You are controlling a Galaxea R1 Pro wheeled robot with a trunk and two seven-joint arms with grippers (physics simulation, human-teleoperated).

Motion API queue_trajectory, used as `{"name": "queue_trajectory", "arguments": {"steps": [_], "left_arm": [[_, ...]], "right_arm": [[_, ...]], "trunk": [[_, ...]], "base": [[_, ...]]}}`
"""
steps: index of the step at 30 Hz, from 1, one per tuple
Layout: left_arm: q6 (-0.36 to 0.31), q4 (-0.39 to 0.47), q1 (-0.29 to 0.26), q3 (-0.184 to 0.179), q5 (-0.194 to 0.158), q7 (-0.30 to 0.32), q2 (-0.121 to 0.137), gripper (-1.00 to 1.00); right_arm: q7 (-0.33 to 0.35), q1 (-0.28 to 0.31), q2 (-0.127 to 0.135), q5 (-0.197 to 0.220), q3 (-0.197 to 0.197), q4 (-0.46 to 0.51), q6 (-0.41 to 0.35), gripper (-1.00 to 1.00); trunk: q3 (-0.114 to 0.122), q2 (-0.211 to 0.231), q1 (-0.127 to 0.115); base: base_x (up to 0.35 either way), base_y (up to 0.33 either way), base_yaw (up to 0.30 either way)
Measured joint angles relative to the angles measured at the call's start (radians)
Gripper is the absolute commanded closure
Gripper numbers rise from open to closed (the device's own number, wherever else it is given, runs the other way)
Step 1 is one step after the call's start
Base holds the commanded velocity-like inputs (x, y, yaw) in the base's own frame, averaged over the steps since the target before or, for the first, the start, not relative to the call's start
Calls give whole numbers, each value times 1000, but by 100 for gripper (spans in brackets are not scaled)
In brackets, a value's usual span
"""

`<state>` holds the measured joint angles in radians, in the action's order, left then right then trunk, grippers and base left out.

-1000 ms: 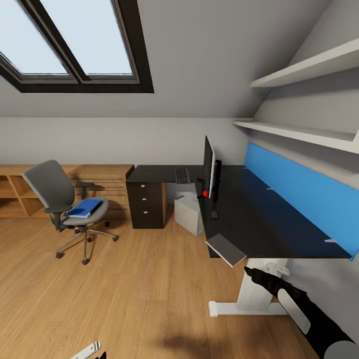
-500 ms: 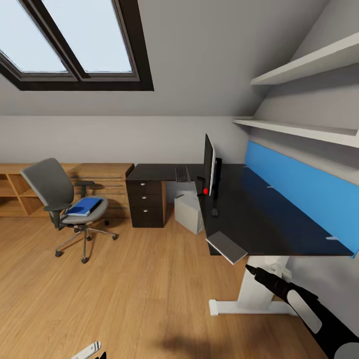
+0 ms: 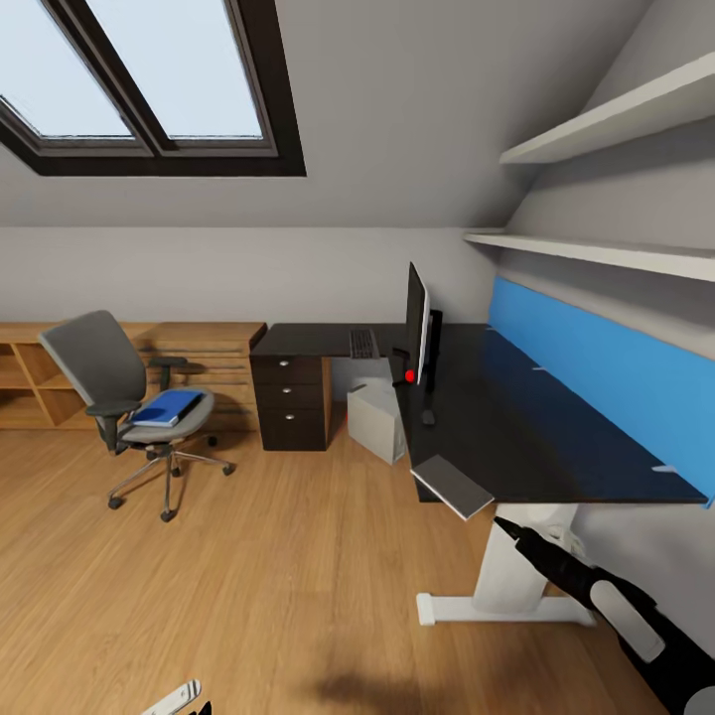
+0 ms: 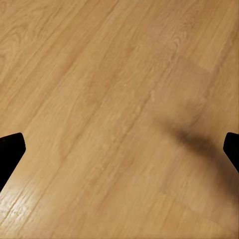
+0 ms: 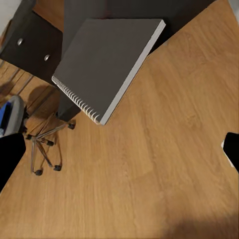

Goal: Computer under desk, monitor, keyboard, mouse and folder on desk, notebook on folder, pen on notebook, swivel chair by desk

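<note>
Wood floor (image 3: 248, 566) filled the room's near half, bare and free for the base to roll over. At far left a low wooden shelf unit (image 3: 30, 382) ran along the wall. In front of it stood the chair (image 3: 129, 407), well apart from the desk, with the blue folder (image 3: 167, 408) lying flat on its seat; I judged this the item to fetch first, since the stack has to begin with it. No pen could be made out in any view.

The left gripper (image 4: 119, 149) hung over bare floor with its dark fingertips (image 4: 10, 152) at opposite edges of the wrist view, so it was spread wide and held nothing.

Further right, the dark drawer unit (image 3: 291, 402) carried the short wing of the desk (image 3: 516, 437), with the keyboard (image 3: 363, 345) on top. The grey computer (image 3: 377, 422) sat on the floor under the desk corner, where the task wants it. The monitor (image 3: 417, 328) stood edge-on upon the black top, and the small mouse (image 3: 428, 418) lay near its base, well away from the keyboard.

The notebook (image 3: 452, 487) rested on the desk's near edge, partly overhanging it; a push there could likely tip it off. In the right wrist view it showed its spiral spine (image 5: 74, 99).

The right gripper (image 3: 508, 528) pointed up toward that overhanging corner, just below it beside the white desk leg (image 3: 506, 586); its fingers (image 5: 10, 159) were spread apart and empty. A blue panel (image 3: 596, 387) and two shelves (image 3: 606, 258) lined the right wall.
</note>
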<state>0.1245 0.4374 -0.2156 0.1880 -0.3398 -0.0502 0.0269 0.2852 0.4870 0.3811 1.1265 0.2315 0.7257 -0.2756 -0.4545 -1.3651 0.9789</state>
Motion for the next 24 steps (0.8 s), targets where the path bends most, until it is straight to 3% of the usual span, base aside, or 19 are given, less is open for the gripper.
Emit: {"name": "queue_trajectory", "arguments": {"steps": [4,16,21,24], "left_arm": [[0,0,0,0,0,0,-1,-100],[0,0,0,0,1,0,0,-100],[0,0,0,0,1,0,0,-100],[-1,0,0,0,1,0,0,-100]], "right_arm": [[19,0,7,79,0,-7,-11,-100],[27,0,10,255,-27,-9,-29,-100],[28,0,8,304,-41,-32,-30,-100],[31,0,6,313,-43,-60,-30,-100]], "trunk": [[-13,-28,15],[-50,-112,61],[-66,-147,81],[-75,-168,92]], "base": [[0,0,0],[0,0,0],[0,0,0],[0,0,0]]}}
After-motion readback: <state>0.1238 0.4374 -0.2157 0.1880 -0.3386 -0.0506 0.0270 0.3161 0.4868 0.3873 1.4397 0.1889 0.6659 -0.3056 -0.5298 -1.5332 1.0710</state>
